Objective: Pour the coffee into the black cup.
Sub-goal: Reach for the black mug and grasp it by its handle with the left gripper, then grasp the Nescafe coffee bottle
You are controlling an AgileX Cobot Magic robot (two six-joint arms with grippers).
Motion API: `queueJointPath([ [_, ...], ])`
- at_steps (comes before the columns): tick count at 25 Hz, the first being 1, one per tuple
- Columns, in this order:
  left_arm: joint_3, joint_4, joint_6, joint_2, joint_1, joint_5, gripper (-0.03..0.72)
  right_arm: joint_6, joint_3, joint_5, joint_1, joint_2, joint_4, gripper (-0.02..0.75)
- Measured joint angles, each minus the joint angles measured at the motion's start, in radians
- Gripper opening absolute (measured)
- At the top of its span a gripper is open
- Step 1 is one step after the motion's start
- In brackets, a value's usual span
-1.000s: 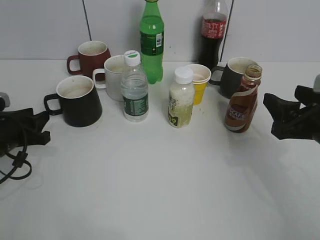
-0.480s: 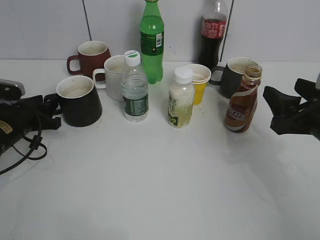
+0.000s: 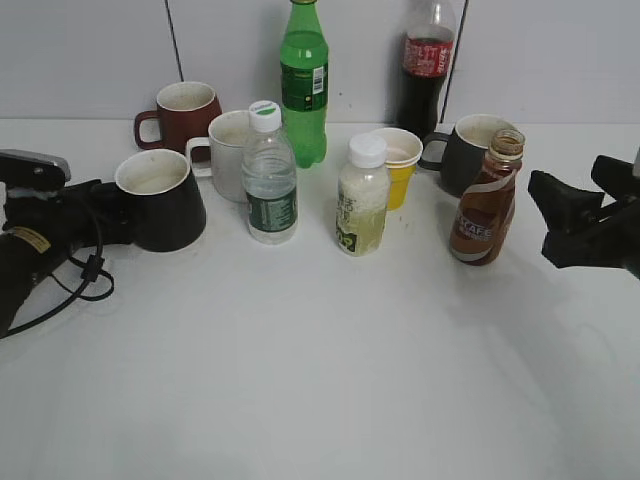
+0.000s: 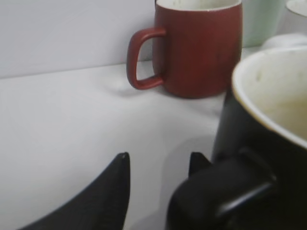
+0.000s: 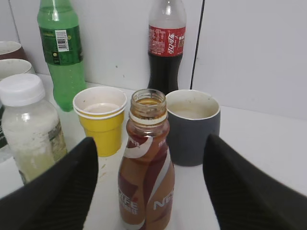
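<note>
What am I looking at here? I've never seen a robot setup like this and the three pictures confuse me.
These are three cameras on one two-armed robot at one moment. The wide picture faces the white table; the other two come from cameras on the wrists.

The left gripper is open around the handle of the black cup, not closed on it. Behind stands a maroon mug.

The right gripper is open and holds nothing; the coffee bottle, uncapped, stands just ahead of its fingers without touching them.

Also on the table are a yellow paper cup, a grey mug, a green bottle, a cola bottle, a water bottle, a white-capped bottle and a white mug.
</note>
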Motion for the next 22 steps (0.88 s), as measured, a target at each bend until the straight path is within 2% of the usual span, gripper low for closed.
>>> queueJointPath([
  [4, -0.044, 0.001, 0.0, 0.018, 0.0, 0.005, 0.19, -0.001, 0.0, -0.01, 0.0, 0.034, 0.043, 0.514],
  [7, -0.053, 0.0, 0.001, 0.024, 0.0, 0.004, 0.055, -0.001, -0.001, -0.067, 0.0, 0.103, 0.043, 0.515],
  [13, -0.046, -0.002, 0.0, 0.022, 0.0, -0.004, 0.053, 0.003, -0.038, -0.097, 0.0, 0.295, 0.006, 0.592],
  [22, 0.05, 0.004, 0.014, -0.103, -0.001, 0.042, 0.046, 0.013, -0.19, -0.103, 0.0, 0.475, -0.017, 0.599],
])
